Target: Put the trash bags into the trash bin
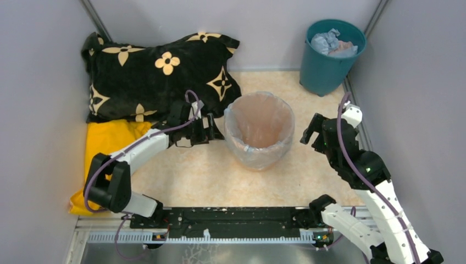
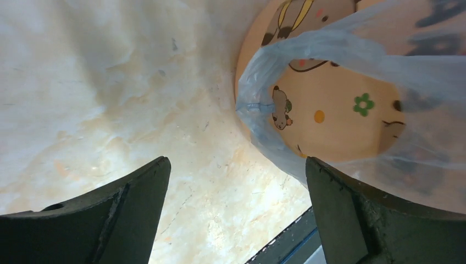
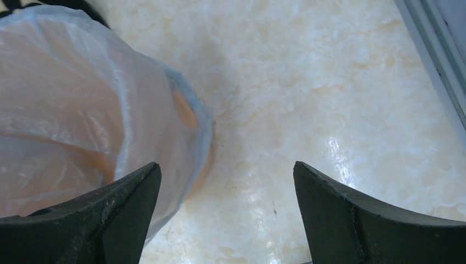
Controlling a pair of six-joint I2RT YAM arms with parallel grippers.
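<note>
The peach-orange trash bin stands mid-table, lined with a pale blue see-through trash bag folded over its rim and down its side. The left wrist view shows the bin's side with cartoon marks and the bag's film draped over it. The right wrist view shows the bag-covered bin at left. My left gripper is open and empty just left of the bin. My right gripper is open and empty just right of it.
A dark teal bucket holding crumpled bags stands at the back right corner. A black flowered pillow lies at the back left, with a yellow cloth in front of it. Grey walls enclose both sides.
</note>
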